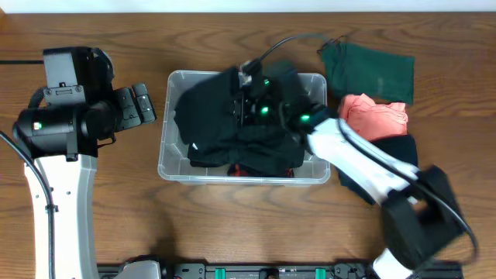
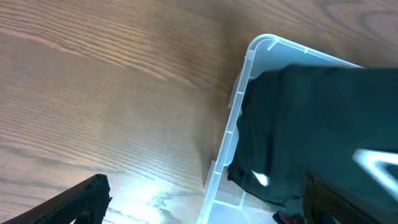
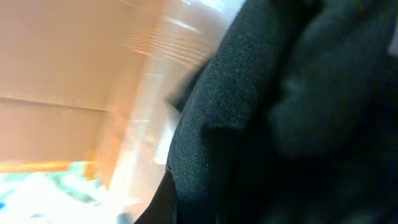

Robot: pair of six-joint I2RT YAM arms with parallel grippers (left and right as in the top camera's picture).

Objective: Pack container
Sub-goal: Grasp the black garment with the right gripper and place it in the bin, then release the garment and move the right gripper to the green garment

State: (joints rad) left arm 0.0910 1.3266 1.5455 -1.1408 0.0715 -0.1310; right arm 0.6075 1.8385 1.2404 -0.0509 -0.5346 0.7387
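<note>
Black cloth (image 1: 205, 116) fills container (image 1: 164, 155) | left gripper (image 2: 205, 186) wide | right gripper (image 1: 252, 105) buried, unclear | overhead alone: green cloth (image 1: 372, 70)

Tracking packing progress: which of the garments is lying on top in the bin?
The black garment, spread across the container. The green garment, the coral one and another dark one lie outside it, on the table.
</note>
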